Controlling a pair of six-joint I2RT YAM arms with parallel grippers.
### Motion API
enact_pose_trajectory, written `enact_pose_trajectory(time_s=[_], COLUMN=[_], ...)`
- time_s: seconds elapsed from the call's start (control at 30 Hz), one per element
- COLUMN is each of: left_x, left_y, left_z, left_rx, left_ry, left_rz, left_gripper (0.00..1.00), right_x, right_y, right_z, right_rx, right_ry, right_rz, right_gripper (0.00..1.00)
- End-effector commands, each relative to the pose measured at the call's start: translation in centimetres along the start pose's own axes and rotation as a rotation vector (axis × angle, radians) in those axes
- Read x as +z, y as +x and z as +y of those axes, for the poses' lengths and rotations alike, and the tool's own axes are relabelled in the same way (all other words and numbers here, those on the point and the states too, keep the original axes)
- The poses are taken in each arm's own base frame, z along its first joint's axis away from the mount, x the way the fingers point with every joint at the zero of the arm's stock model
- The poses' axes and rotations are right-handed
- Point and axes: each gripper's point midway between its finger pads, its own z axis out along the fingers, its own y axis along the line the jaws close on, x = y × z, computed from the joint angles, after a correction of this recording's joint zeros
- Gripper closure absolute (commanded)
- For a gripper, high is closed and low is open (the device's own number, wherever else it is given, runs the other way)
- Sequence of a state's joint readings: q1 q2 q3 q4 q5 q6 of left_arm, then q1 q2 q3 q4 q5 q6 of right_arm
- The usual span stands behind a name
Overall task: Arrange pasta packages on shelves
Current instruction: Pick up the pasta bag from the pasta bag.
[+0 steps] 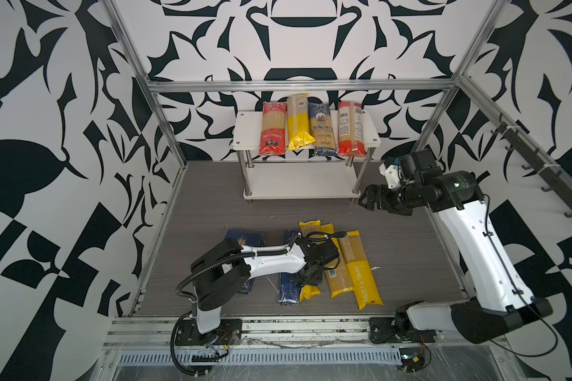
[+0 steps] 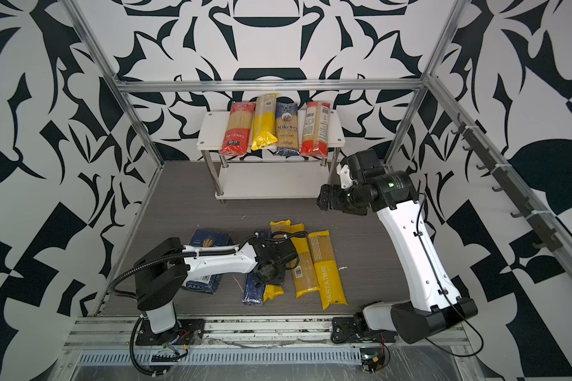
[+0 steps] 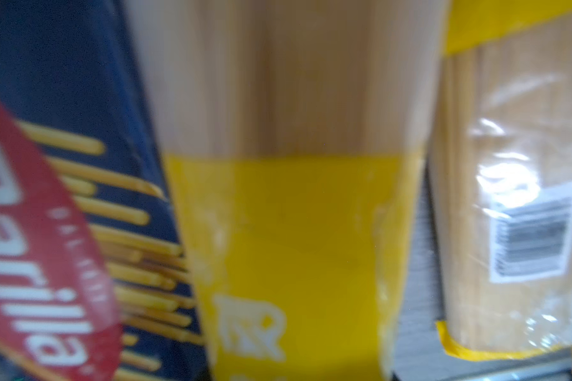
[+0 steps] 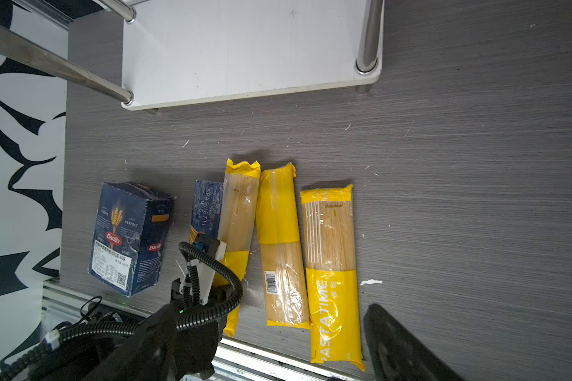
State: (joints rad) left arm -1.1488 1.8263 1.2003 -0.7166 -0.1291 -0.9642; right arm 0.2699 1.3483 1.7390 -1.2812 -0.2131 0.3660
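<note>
The shelves (image 1: 245, 132) stand at the back, with several pasta packages lying side by side on the top board: red (image 1: 273, 128), yellow (image 1: 298, 125), blue (image 1: 322, 132), red (image 1: 350, 128). The lower board (image 1: 298, 181) is bare. On the floor lie a wide blue Barilla pack (image 1: 243, 236), a slim blue box (image 1: 288, 290) and three yellow bags. My left gripper (image 1: 306, 275) is down on the leftmost yellow bag (image 3: 294, 231), jaws against both its sides. My right gripper (image 1: 364, 199) hangs open beside the rack's right front post, holding nothing.
Two more yellow bags, one with a barcode (image 4: 279, 247) and one marked PASTATIME (image 4: 331, 264), lie right of the held one. Aluminium frame bars (image 1: 298, 86) ring the grey floor. A front rail (image 1: 278, 326) carries both arm bases.
</note>
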Motion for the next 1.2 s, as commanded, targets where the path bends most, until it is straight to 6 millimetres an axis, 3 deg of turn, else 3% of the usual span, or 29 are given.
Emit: enact_pose_trajectory(time_s=[0.0,0.27,0.57,0.87,1.17], left_x=[-3.7,-8.8,-12.5,-18.0,-22.7], left_y=[-3.5,-5.8,-5.9,-3.8,-1.9], left_z=[3.0,2.7,5.2,9.6,13.4], left_rx=[0.054,0.125,0.123,0.103,0.043], left_ry=[-0.098,-0.016,0.062,0.105,0.093], left_rz=[-0.159,-0.31,-0.459,-0.519,-0.573], left_gripper=[1.0,1.0,1.0,1.0,1.0], right_x=[-1.1,-0.9,0.7,1.8,1.9], right_y=[-1.9,-3.2,-5.7,-8.3,-9.3], right_z=[1.4,2.1,3.9,5.6,6.8], right_rx=[0.0,0.017,0.037,0.039,0.024], right_ry=[-0.055,-0.089,-0.162,-0.225,-0.281], right_rz=[-0.075,-0.108,-0.108,-0.116,-0.124], right_gripper=[0.09,0.09,0.11,0.11,0.1])
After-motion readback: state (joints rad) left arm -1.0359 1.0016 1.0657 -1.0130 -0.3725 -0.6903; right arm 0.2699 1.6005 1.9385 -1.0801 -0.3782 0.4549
